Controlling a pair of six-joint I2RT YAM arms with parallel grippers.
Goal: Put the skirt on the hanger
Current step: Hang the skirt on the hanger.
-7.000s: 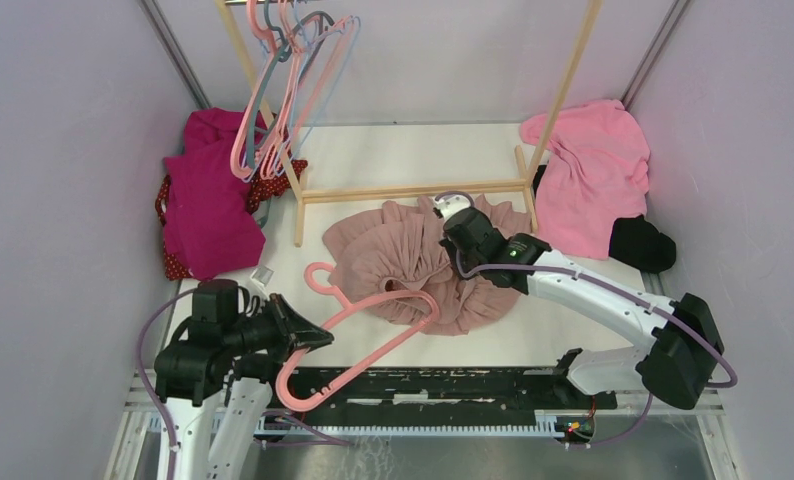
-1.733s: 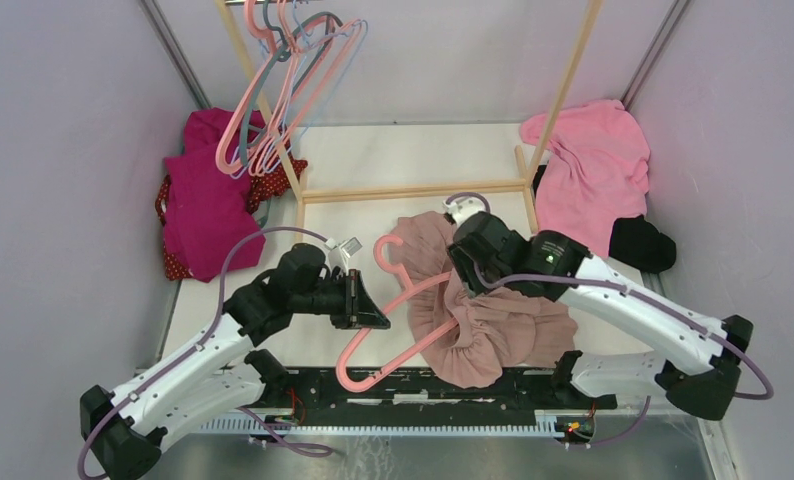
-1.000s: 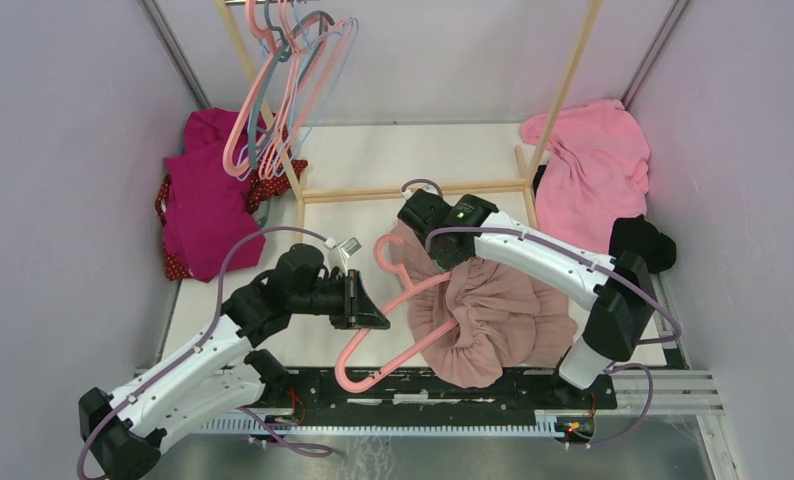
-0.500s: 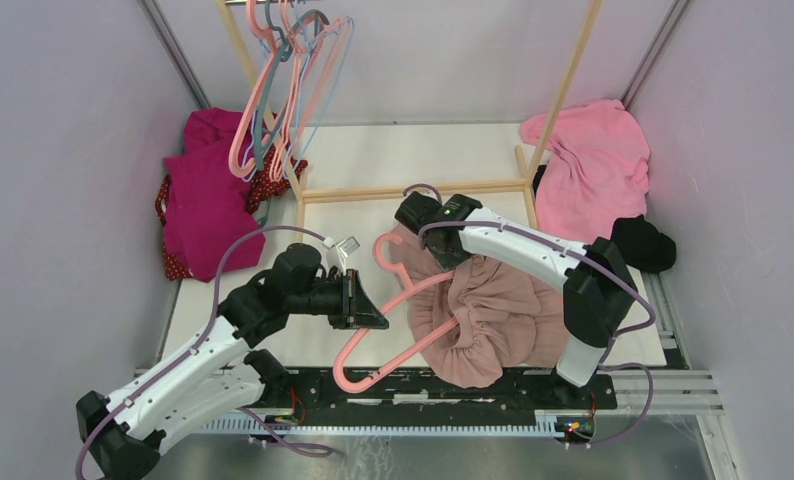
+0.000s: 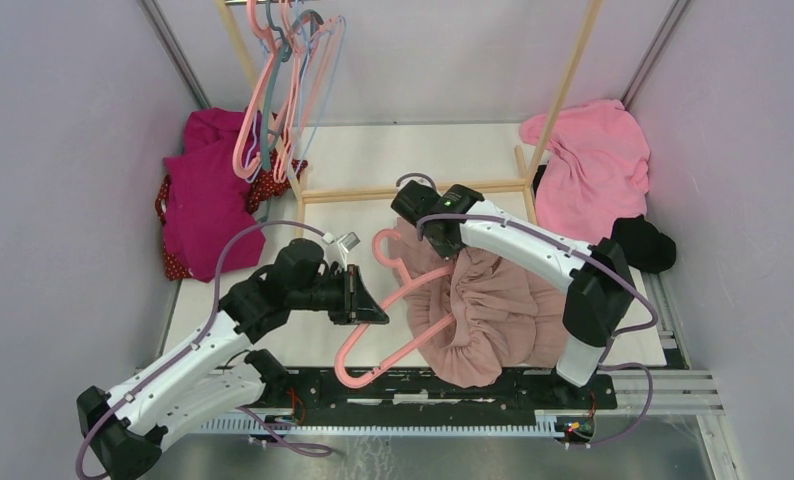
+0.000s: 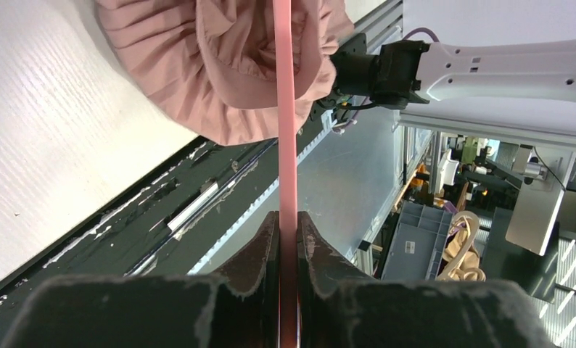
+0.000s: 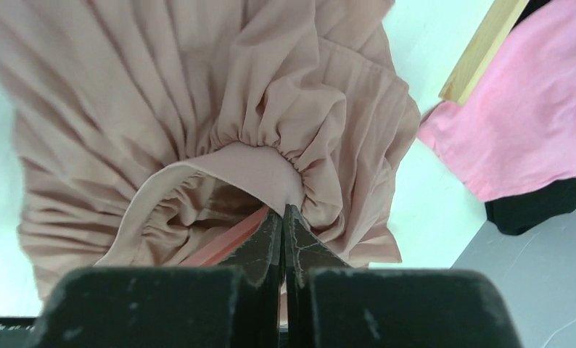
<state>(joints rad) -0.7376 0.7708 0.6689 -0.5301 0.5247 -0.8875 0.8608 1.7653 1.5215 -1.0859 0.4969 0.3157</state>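
White worktop (image 5: 393, 160), lilac walls on three sides, wooden rack (image 5: 413, 188) across the back. Right arm (image 5: 523, 240) rises from its base at the near right, elbow folded, forearm reaching back and left with the wrist pitched down over the far edge of the skirt (image 5: 493, 310). Left arm (image 5: 183, 365) stretches from the near left toward centre, wrist roughly level and pointing right.

Skirt is dusty pink, bunched in a heap at centre-right of the worktop, with the pink hanger (image 6: 286, 145) threaded partly into its waist opening. Hook end sits just left of the right wrist.

Pink garment (image 5: 593, 160) is heaped at far right, magenta garment (image 5: 208, 210) at far left, and a small black item (image 5: 641, 243) just below the pink one. Spare hangers (image 5: 283, 90) hang on the rack's top left.

Left fingers (image 6: 274, 225) are clamped on the hanger's bar. Right fingers (image 7: 281, 217) are pinched fully together on the skirt's elastic waistband edge.
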